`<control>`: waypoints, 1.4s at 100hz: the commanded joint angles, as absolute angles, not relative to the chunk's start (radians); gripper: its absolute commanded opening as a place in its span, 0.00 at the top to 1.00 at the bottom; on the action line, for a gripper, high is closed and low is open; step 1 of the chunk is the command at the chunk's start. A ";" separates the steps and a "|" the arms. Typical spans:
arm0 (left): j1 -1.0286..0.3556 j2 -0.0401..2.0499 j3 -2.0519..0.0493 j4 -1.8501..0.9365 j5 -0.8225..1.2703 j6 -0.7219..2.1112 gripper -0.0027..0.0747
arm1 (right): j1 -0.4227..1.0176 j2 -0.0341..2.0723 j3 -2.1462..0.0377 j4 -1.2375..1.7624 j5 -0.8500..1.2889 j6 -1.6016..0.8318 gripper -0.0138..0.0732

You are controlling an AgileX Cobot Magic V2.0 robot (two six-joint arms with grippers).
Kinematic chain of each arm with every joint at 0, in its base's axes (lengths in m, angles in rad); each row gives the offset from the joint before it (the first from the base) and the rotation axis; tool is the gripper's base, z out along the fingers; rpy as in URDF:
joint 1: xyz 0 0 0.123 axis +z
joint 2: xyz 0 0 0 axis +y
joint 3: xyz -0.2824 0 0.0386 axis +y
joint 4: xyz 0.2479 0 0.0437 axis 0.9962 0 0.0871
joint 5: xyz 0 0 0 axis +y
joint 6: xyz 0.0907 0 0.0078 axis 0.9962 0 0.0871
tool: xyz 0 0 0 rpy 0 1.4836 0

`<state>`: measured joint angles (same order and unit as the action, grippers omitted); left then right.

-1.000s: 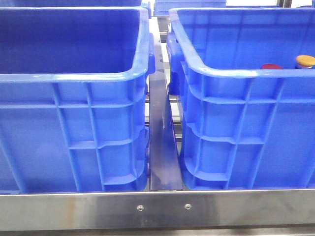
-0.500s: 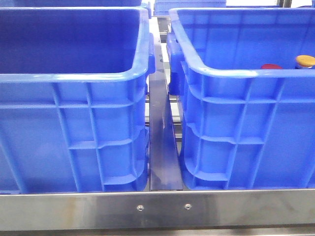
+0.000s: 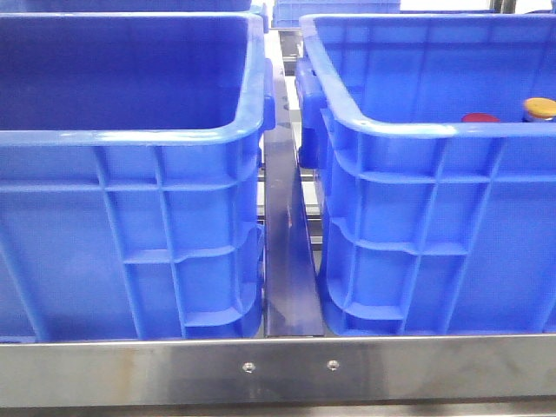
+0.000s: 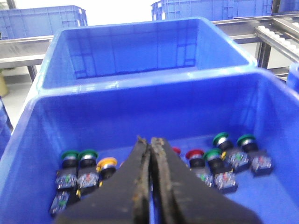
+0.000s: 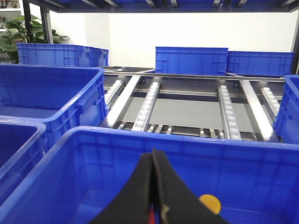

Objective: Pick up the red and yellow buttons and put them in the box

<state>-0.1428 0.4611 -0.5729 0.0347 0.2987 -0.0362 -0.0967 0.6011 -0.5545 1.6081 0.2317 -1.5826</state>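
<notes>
A red button [image 3: 479,117] and a yellow button [image 3: 539,108] show just over the rim of the right blue box [image 3: 391,129]; only their tops show. In the right wrist view my right gripper [image 5: 153,151] is shut, above that box [image 5: 187,136], with the yellow button [image 5: 209,204] beside it and a red sliver [image 5: 150,215] behind the jaws. My left gripper [image 4: 150,140] is shut and empty above a blue crate [image 4: 140,112] holding several push buttons, among them a yellow one [image 4: 106,163] and a red one [image 4: 194,154]. Neither gripper shows in the front view.
A second deep blue crate [image 3: 130,137] stands left of the box across a narrow gap with a steel rail [image 3: 287,261]. Green buttons [image 4: 70,155] lie among the others. An empty crate [image 4: 140,46] sits beyond. Roller conveyor [image 5: 224,107] and more crates [image 5: 191,59] lie behind.
</notes>
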 commanded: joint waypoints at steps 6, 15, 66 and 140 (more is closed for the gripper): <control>-0.116 0.376 -0.487 0.045 0.173 -0.042 0.99 | -0.101 0.599 -0.579 1.632 0.243 -1.588 0.92; -0.090 0.311 -0.410 0.045 0.173 -0.042 0.99 | -0.101 0.599 -0.579 1.632 0.243 -1.588 0.92; -0.022 0.029 -0.045 0.041 0.057 -0.042 0.99 | -0.101 0.599 -0.579 1.632 0.243 -1.588 0.92; -0.022 -0.038 0.043 0.041 -0.041 -0.042 0.99 | -0.101 0.599 -0.579 1.632 0.243 -1.588 0.92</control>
